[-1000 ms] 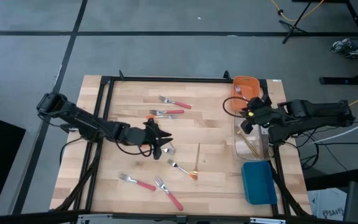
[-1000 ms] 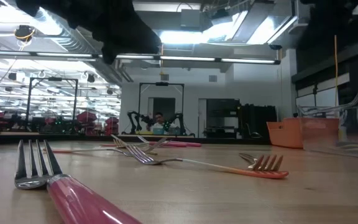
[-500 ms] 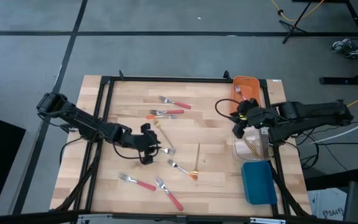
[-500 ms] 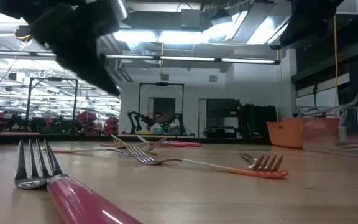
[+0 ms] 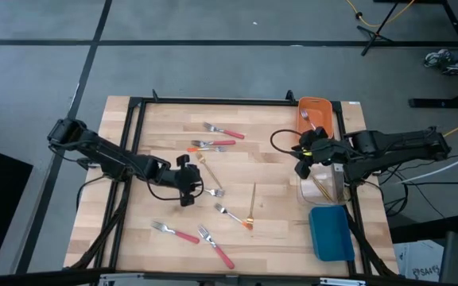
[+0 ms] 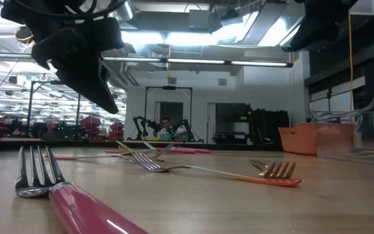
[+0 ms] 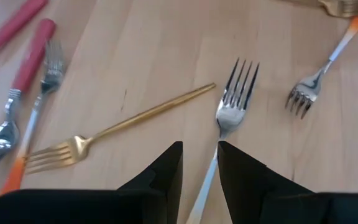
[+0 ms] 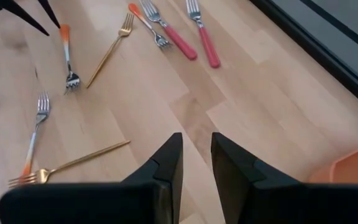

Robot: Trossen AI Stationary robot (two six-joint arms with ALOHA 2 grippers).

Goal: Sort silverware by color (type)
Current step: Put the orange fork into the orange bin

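Several forks lie flat and scattered on the wooden table (image 5: 165,127): red-handled ones (image 5: 223,132) (image 5: 217,247), orange-handled ones (image 5: 237,217) and two gold forks. My left gripper (image 5: 186,197) hangs open mid-table, tipped down and clear above the wood in the low view (image 6: 106,101). In its wrist view, the handle of an orange-handled fork runs below the gap between its fingers (image 7: 199,149). My right gripper (image 5: 300,168) is open and empty beside the clear bin (image 5: 324,191).
Along the table's right edge stand an orange bin (image 5: 315,111), the clear bin with gold pieces in it, and a blue bin (image 5: 330,232). A black frame (image 5: 213,101) rims the table. Bare wood lies between the forks and the bins.
My left gripper has drawn back toward the table's left edge, sunk a little and tipped its fingers steeply downward over an orange-handled fork. My right gripper has drifted from the bins toward the table's middle. No fork has moved.
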